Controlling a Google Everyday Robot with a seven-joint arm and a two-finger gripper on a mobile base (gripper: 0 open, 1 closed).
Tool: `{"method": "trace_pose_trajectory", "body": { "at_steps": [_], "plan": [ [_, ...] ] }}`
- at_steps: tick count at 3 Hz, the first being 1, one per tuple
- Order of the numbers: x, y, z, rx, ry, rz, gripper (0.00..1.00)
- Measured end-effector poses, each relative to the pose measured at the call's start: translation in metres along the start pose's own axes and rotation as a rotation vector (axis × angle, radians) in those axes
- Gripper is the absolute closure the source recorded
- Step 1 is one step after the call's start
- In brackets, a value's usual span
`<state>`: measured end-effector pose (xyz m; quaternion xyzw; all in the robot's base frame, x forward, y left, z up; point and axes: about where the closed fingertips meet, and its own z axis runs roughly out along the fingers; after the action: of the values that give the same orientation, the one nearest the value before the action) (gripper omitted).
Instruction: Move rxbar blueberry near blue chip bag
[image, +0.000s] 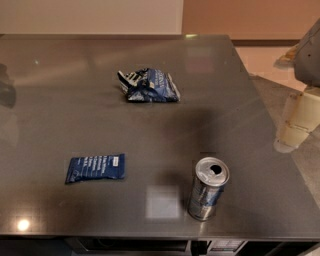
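Lying on your grey bench (60, 100), the bar (95, 168) bears unreadable white lettering. Your gripper (298, 120) hangs right; jaws: open.

gripper (299, 121) cropped by right edge

On the worktop (60, 90) there are three things in all: one dark-blue snack bar (95, 168), one wrinkled blue chip bag (149, 85) and one silver drink can (208, 189). There is only one worktop, and there is one set of jaws, which is at the right edge of the view, past the right side of the worktop.
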<state>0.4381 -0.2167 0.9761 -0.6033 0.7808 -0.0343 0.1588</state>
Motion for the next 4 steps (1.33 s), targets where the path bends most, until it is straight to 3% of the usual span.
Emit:
{"method": "trace_pose_trajectory", "body": {
  "at_steps": [1, 4],
  "plan": [
    [-0.001, 0.000, -0.001, 0.003, -0.003, -0.002, 0.00],
    [-0.074, 0.002, 0.018, -0.036, -0.091, -0.120, 0.00]
  ]
}}
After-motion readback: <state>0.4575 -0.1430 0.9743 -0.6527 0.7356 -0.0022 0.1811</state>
